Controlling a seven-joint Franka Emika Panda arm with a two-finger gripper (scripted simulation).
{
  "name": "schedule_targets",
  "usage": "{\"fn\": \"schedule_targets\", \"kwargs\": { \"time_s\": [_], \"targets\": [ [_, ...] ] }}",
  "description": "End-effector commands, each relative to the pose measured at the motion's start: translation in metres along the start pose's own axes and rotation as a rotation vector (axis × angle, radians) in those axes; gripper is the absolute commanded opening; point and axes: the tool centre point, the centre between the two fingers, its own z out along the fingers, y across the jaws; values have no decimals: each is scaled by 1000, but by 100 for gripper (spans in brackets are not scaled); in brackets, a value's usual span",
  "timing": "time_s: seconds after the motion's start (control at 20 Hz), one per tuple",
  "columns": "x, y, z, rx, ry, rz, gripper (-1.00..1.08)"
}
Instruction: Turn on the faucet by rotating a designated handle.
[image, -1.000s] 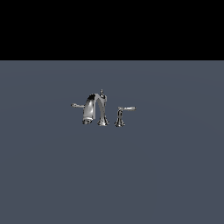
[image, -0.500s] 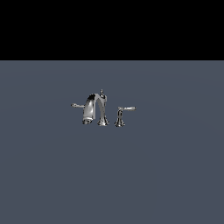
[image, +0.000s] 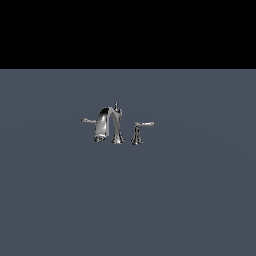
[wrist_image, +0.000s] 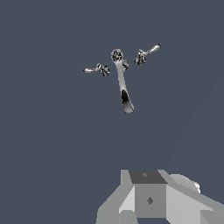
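Note:
The faucet (image: 111, 126) is a small chrome three-piece set standing on the grey floor, its arched spout curving down toward the exterior view's left. The handle (image: 88, 120) is the slim lever beside the spout mouth, its pedestal hidden behind the spout. The wrist view looks down on the faucet (wrist_image: 122, 83) from well above, with the handle (wrist_image: 92, 69) off to one side of the spout base. Only grey parts of my gripper (wrist_image: 148, 201) show at the edge of the wrist view, far from the faucet. Its fingertips are visible, and the arm is absent from the exterior view.
A second lever (image: 144, 124) on a flared pedestal stands at the exterior view's right of the spout, also in the wrist view (wrist_image: 148, 50). A small knob (image: 116, 106) tops the spout. Flat grey floor (image: 190, 200) surrounds the set.

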Motion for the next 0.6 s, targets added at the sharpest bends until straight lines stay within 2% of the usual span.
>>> {"fn": "schedule_targets", "kwargs": {
  "time_s": [0.0, 0.25, 0.55],
  "targets": [
    [17, -10, 11, 20, -22, 68, -100],
    [50, -28, 38, 42, -60, 207, -100],
    [89, -47, 75, 49, -94, 381, -100]
  ]
}}
